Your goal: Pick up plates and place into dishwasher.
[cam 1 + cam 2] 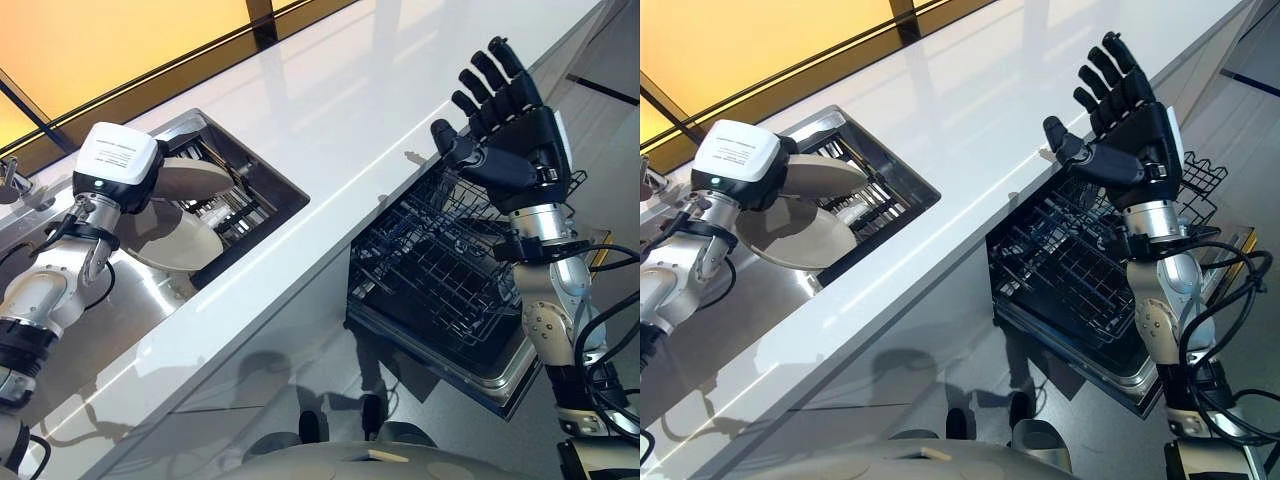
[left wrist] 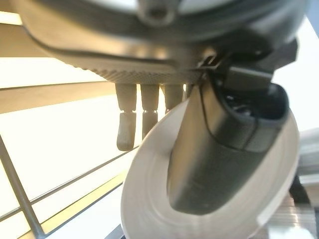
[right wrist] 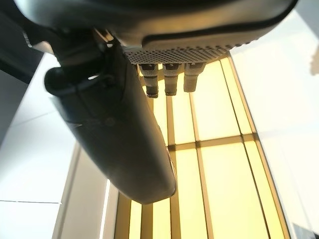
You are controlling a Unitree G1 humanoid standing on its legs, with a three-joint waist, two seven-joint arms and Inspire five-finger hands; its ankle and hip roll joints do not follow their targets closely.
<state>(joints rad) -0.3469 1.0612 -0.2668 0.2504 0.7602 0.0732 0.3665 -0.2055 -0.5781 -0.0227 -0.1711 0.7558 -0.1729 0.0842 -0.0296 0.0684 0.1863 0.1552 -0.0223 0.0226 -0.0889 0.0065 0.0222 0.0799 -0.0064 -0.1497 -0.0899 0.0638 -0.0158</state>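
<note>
Left hand [image 1: 150, 180] is over the sink [image 1: 262, 180], thumb pressed on the face of a pale plate [image 1: 175, 240] and fingers [image 2: 125, 124] behind its rim. The wrist view confirms the pinch: thumb lies across the plate's front, fingers show past its edge. The plate is tilted, lifted clear of the sink floor, its far edge out over the dish rack.

Just beyond the left hand, inside the sink, a dark wire dish rack [image 1: 235, 200] holds more pale crockery; details too small to tell.

Right hand [image 1: 1120, 130] is raised above the dishwasher [image 1: 450, 330], palm facing the counter, fingers straight and spread, thumb out to the side. It holds nothing. Its wrist view looks past the straight fingers [image 3: 169, 79] to a yellow-lit window.

Directly below the right hand, the dishwasher's lower rack [image 1: 1070, 270] is pulled out over the open door; dark wire basket, no plates seen in it.

Surface: a long white glossy countertop [image 1: 350, 110] runs between the two hands, sink set into it on the left hand's side, dishwasher under its front edge. Behind the counter, beyond the left hand, an amber-lit window [image 1: 100, 50] with dark frames. Floor under the dishwasher is grey and reflective [image 1: 280, 390].
</note>
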